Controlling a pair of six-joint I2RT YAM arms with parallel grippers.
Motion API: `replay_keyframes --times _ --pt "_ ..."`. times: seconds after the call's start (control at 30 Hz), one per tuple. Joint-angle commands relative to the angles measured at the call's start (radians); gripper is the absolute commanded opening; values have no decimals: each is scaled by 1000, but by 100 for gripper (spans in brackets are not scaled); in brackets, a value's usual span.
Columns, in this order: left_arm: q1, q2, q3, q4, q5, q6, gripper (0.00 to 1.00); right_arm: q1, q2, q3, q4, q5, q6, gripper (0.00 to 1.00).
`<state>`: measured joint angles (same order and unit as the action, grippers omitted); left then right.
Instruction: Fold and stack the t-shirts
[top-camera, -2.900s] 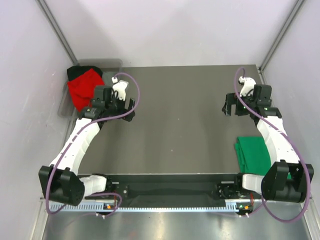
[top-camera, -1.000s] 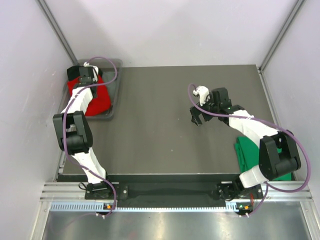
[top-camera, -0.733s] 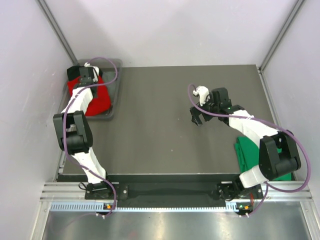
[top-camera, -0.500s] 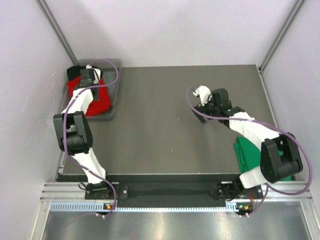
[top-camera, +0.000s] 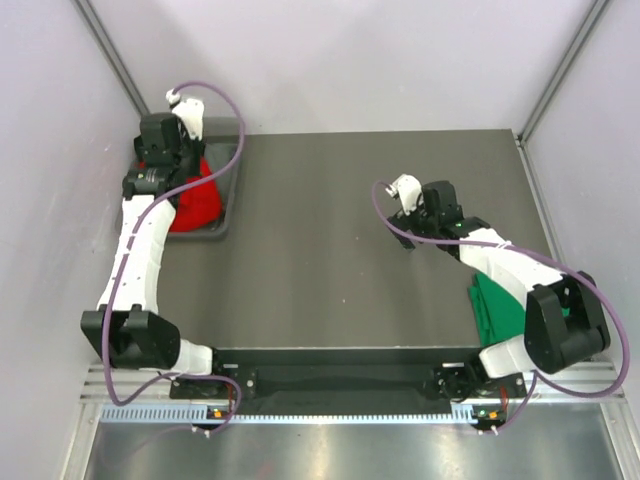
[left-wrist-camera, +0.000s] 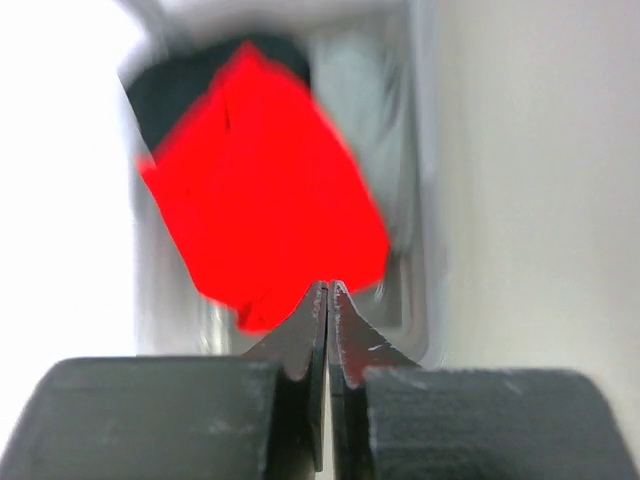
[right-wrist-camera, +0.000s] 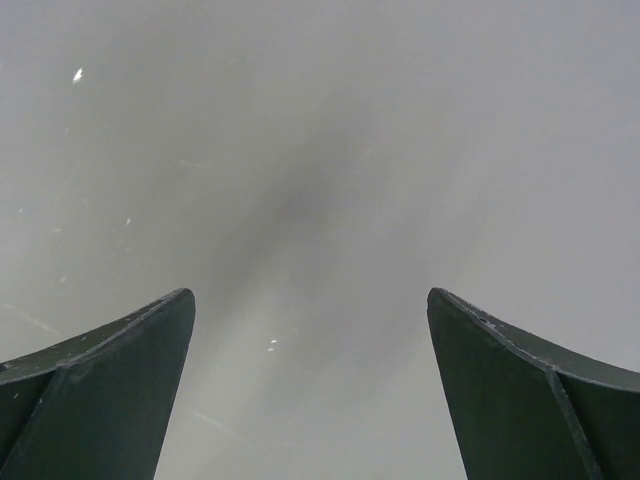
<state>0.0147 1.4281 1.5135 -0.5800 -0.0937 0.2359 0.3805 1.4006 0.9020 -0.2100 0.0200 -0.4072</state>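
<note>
Surface: a grey bin at its far-left corner holds the red shirt. The green shirt lies near-right, partly under your right arm. Left end effector: pressed together over the red shirt. Right end effector: spread above the surface.

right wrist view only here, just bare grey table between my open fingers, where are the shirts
Observer: The bright red cloth t-shirt lies in the grey plastic bin at the far left corner of the table.
Operator: and the green one
Observer: The emerald green cloth t-shirt lies flat at the near right edge, partly hidden by the right arm.
Operator: what's the left hand doing
Observer: The left hand is shut above the red t-shirt; it pinches no cloth.
</note>
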Motion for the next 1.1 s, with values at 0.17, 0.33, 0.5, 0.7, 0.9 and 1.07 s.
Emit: replay_keyframes --times 0.17,0.33,0.5,0.7,0.9,1.07 --pt "-87 -12 -54 -58 -115 74 55 -11 48 77 -45 -91 41 100" --pt "-81 73 -217 100 -216 148 59 -12 23 49 -37 -123 36 100" --pt "-59 192 -182 155 -270 180 64 -11 28 37 -32 -161 22 100" --pt "-39 331 -131 242 -389 235 66 -11 51 29 -37 -192 10 100" --pt "13 422 -105 285 -416 253 64 -11 63 31 -39 -212 5 100" --pt "33 473 -84 315 -446 250 52 -12 69 32 -43 -216 1 100"
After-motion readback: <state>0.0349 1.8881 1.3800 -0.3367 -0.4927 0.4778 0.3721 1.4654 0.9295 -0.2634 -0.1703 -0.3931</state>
